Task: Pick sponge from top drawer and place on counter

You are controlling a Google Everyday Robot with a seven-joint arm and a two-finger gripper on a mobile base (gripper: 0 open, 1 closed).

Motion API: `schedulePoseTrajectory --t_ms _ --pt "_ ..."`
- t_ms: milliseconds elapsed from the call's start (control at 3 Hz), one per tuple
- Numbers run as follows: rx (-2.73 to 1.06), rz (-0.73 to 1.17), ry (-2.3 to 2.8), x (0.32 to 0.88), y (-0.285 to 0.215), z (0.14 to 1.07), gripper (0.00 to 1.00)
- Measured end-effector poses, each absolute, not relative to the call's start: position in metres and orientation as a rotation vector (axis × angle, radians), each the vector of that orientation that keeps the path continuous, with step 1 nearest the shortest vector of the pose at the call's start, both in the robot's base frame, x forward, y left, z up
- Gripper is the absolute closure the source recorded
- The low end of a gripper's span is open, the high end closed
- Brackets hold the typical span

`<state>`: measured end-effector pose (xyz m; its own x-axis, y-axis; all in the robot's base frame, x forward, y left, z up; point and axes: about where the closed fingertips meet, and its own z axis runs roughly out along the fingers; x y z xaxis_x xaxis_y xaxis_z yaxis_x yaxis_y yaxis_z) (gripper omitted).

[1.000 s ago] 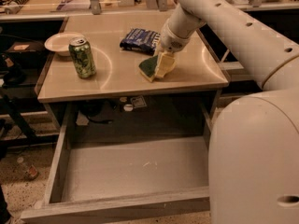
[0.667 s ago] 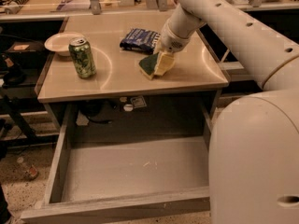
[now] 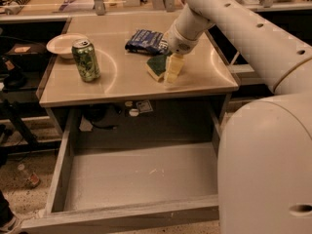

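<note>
Low over the counter (image 3: 122,84), the gripper (image 3: 174,69) points down, its tip at or just above the tabletop. Touching it, on its side toward the green can (image 3: 86,60), the sponge (image 3: 156,67) rests on the counter, with the blue chip bag (image 3: 146,40) just beyond. The gripper has let go of the sponge. Well below it, the top drawer (image 3: 141,177) stands pulled out, its floor bare but for a few small things at the back. By this showing the carry is done; a withdrawal appears to remain.

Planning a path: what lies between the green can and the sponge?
Only bare counter, in the camera view; the gripper is at the sponge.
</note>
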<state>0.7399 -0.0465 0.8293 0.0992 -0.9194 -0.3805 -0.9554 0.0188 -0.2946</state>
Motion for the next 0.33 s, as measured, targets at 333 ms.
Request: schedulePoseTrajectory --t_ms 333 --pt "-1.909 0.1 1.829 0.7399 -0.0465 0.8293 0.0"
